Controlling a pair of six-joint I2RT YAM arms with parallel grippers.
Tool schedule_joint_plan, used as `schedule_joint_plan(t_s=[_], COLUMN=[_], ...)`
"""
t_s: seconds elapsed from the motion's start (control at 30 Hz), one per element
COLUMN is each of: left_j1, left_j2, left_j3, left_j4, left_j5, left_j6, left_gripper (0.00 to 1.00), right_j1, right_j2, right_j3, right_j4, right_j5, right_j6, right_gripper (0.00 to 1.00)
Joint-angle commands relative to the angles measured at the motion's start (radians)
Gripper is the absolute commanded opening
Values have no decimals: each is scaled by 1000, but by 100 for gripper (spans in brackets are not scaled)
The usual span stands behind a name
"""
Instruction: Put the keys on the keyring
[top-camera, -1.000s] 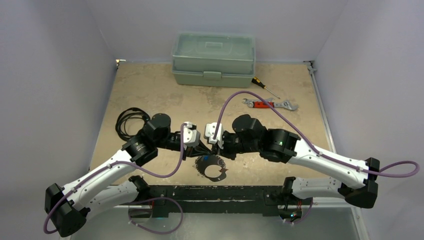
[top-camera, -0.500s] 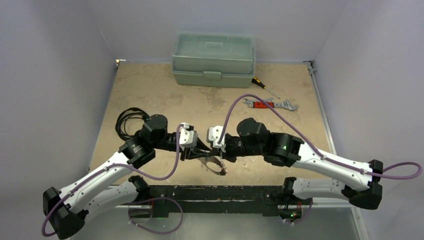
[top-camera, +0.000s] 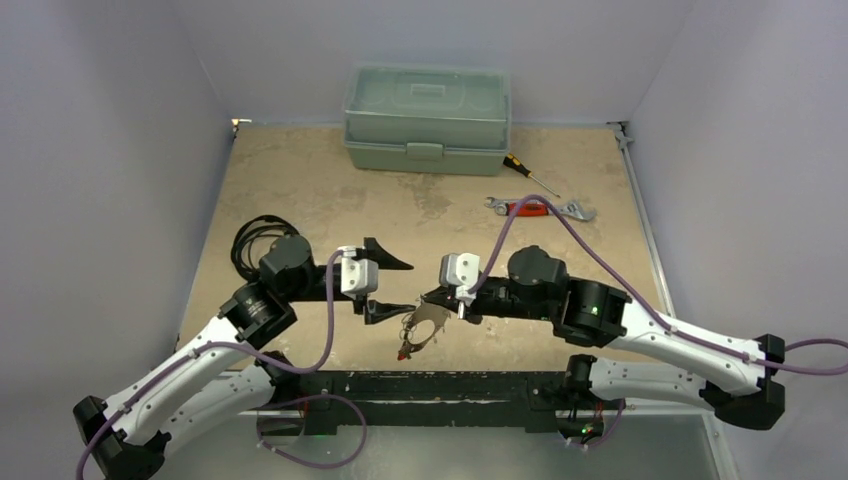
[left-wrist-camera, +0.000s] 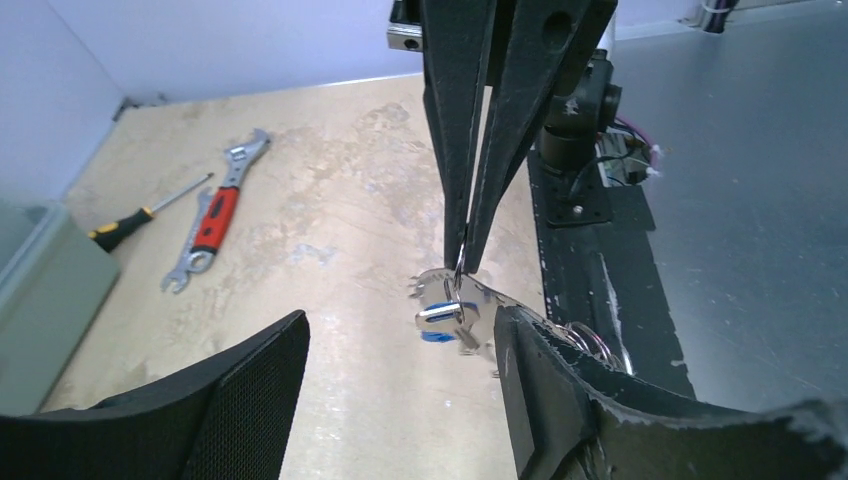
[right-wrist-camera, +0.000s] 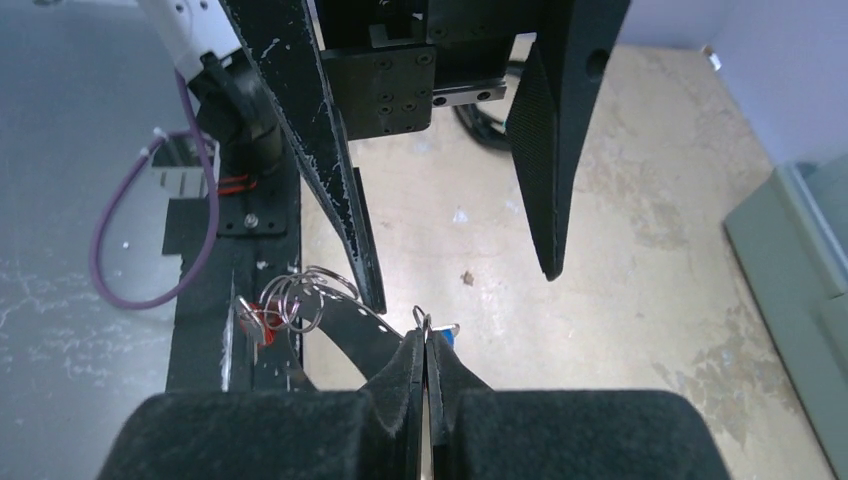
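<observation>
My right gripper is shut on the thin wire of the keyring, which hangs below its tips above the table's near edge. A blue-tagged key dangles right under the pinch, next to a flat toothed silver piece. Further wire loops and a red-tagged key trail off at the bunch's lower end. My left gripper stands open just left of the bunch, one finger on each side, holding nothing. Its right finger hides part of the loops.
A green toolbox stands at the back. A screwdriver and a red-handled wrench lie at the back right. A coiled black cable lies at the left behind my left arm. The black base rail runs under the keyring.
My left gripper has opened, let go of the keyring and risen a little. The right gripper has kept its grip and risen a little, the bunch now hanging from it.
</observation>
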Motion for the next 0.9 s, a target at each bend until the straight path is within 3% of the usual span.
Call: schedule_joint_plan(t_s=[0.0, 0.33, 0.5, 0.73, 0.87], left_j1=[9, 16, 16, 17, 17], left_j2=[-38, 14, 16, 16, 11], left_j3=[16, -1, -15, -15, -6], left_j4=[81, 149, 175, 176, 155], left_j5=[-54, 49, 94, 114, 96], left_j6=[-17, -41, -41, -27, -12], left_gripper=[67, 54, 39, 1, 0], right_j1=[7, 7, 6, 7, 7], right_j2=[-80, -128, -128, -127, -141], right_j3=[-48, -134, -147, -146, -150], right_j4=[193, 328, 337, 359, 368], right_j5=[40, -10, -15, -11, -5], right_j6=[11, 19, 18, 18, 21], right_gripper=[0, 0, 0, 0, 0])
